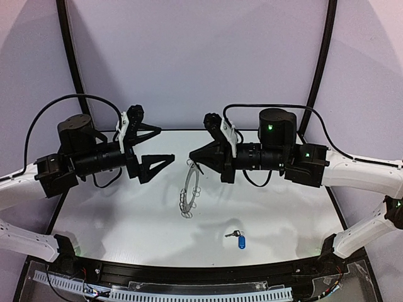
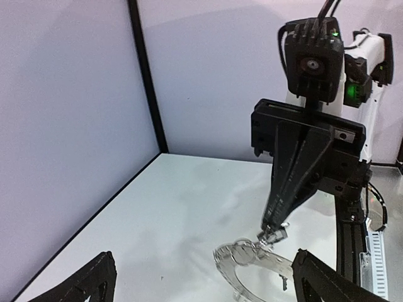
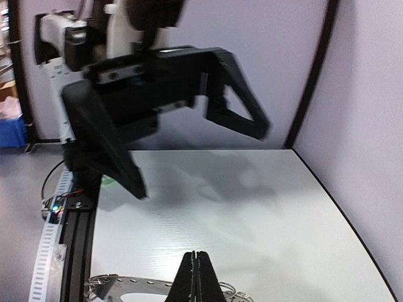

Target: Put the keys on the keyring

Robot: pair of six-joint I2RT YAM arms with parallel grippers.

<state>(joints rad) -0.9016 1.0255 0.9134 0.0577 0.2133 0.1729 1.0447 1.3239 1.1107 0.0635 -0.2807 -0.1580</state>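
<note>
Our right jaws pinch the stiff, slippery keyring (image 2: 228, 259) by its rim, left jaws spread empty; we would take the light key (image 1: 233, 234) by its tag (image 1: 241, 243).

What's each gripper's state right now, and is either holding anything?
Left gripper: open, holding nothing.
Right gripper: closed, pinching the keyring by its rim.

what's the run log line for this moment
left hand: open, empty, raised | right hand: shut on keyring rim | blue-tag key: loose on table, not on keyring
</note>
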